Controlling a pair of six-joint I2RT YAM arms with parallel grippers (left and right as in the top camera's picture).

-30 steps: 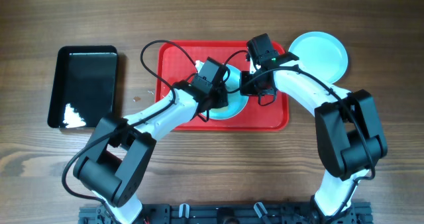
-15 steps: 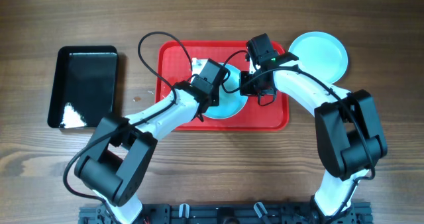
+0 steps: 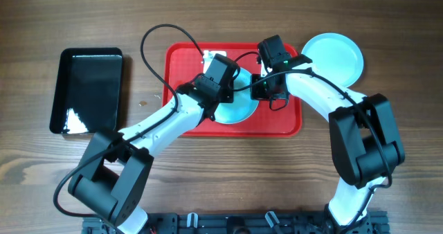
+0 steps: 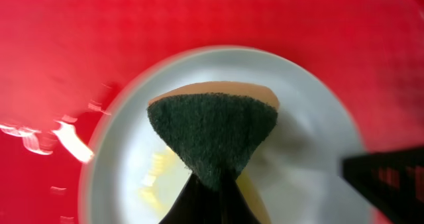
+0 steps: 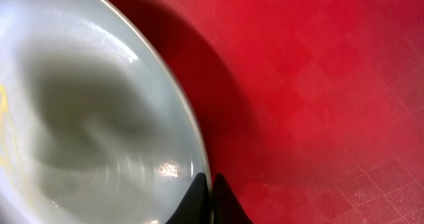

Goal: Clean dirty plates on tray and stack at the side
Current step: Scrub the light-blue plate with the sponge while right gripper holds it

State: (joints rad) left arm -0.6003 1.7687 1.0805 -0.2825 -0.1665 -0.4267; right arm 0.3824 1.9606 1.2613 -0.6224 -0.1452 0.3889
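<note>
Overhead, the red tray (image 3: 181, 61) lies mid-table, and both arms meet over the turquoise plate (image 3: 239, 109) that sits on it. The left pincer (image 3: 223, 82) hangs above the plate's far-left part, and the right pincer (image 3: 263, 90) is at the plate's rim on the opposite side. A second plate (image 3: 333, 54) rests on the bare wood beyond the right pincer, off the tray. A black tray (image 3: 88, 88) lies well away behind the left arm. In the left wrist view, the left pincer (image 4: 212, 184) is clenched on a green scouring sponge (image 4: 212, 128), whose fanned face sits directly ahead of the fingertips over the plate (image 4: 311, 151). Yellow residue (image 4: 156, 177) shows just left of the pincer, so I'd say the scrubbing isn't finished. A dark shape low on the right edge may be the other pincer, though I can't be sure. In the right wrist view, the right pincer (image 5: 211, 184) is nipped on the plate's thin rim. The plate (image 5: 86, 105) spreads away to its left and red tray (image 5: 318, 85) to its right. My worry is that narrow hold. A hard sponge stroke could pull the rim out of the pinch and send the plate skating on the slick tray. The two pincers are also working so close together that they could knock each other.
</note>
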